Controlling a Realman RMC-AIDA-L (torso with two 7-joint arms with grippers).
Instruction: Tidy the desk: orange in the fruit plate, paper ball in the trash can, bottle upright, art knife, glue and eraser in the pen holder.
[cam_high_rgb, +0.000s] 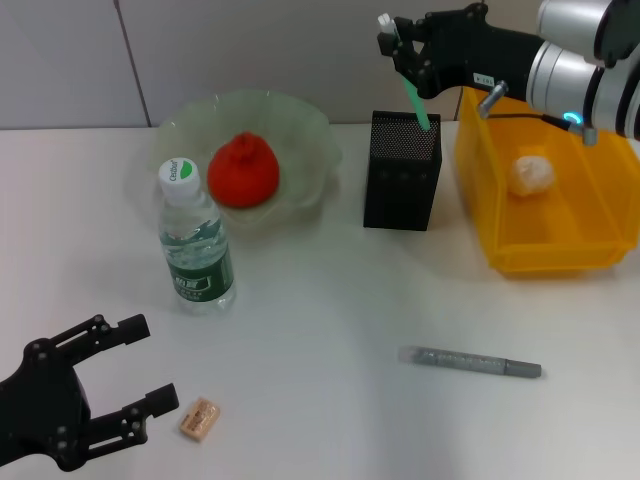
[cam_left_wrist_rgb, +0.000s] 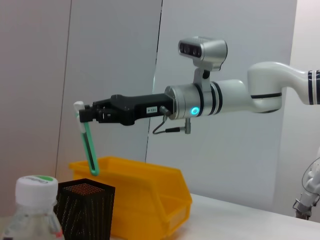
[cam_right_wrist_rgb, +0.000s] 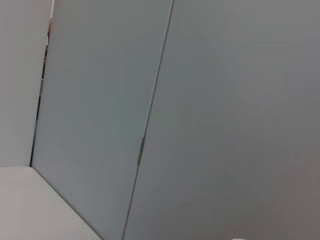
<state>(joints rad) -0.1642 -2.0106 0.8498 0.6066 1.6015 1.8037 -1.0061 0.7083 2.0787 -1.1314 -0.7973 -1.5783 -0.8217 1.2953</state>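
Nearest the head camera, the left gripper (cam_high_rgb: 135, 372) is held low over the white desk (cam_high_rgb: 330, 300) with its fingers spread apart, and the small tan eraser (cam_high_rgb: 199, 418) is seen lying just beside it. Farther back, a green art knife (cam_high_rgb: 415, 106) is clamped in the right gripper (cam_high_rgb: 402, 50) and hung tilted over the black mesh pen holder (cam_high_rgb: 402, 172), its lower tip at the holder's rim. Elsewhere, the bottle (cam_high_rgb: 194, 240) is stood upright, the orange (cam_high_rgb: 243, 171) is set in the green fruit plate (cam_high_rgb: 300, 125), the paper ball (cam_high_rgb: 530, 172) is held in the yellow bin (cam_high_rgb: 560, 245), and the grey glue stick (cam_high_rgb: 470, 361) is left flat on the desk.
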